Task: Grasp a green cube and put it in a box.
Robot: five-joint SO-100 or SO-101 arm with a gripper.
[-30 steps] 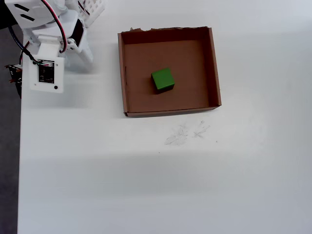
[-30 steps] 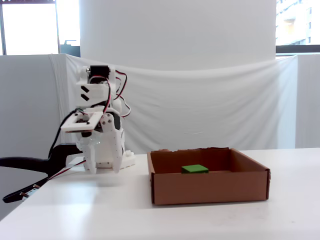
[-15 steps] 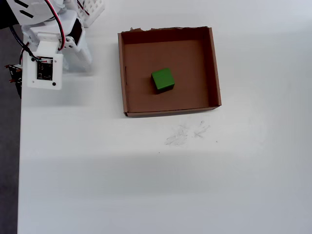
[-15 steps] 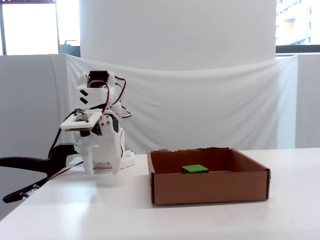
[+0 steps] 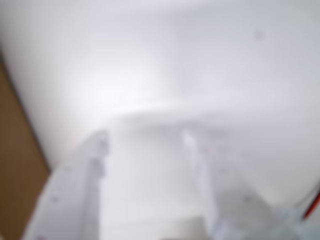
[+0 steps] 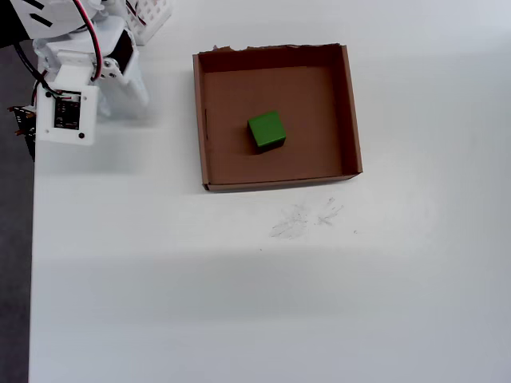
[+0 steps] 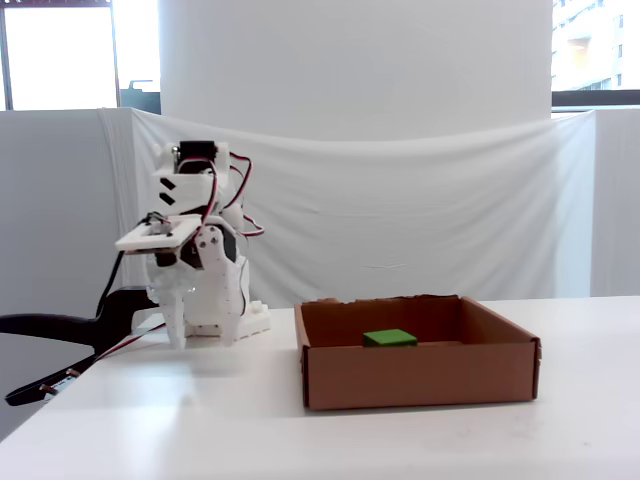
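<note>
Sitting near the middle of the cardboard box (image 6: pixel 351 120), the green cube (image 6: pixel 266 130) rests flat on the brown floor, clear of every wall. The white arm is folded up at the far-left corner of the white counter (image 6: pixel 239 287), well apart from the box. Its tool (image 7: pixel 203 335) points down, fingers slightly parted in the blurred wrist view, holding nothing.

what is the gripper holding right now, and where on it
Nothing. The gripper hangs empty over the table beside the box, fingers apart in the wrist view; the green cube lies free inside the box.
</note>
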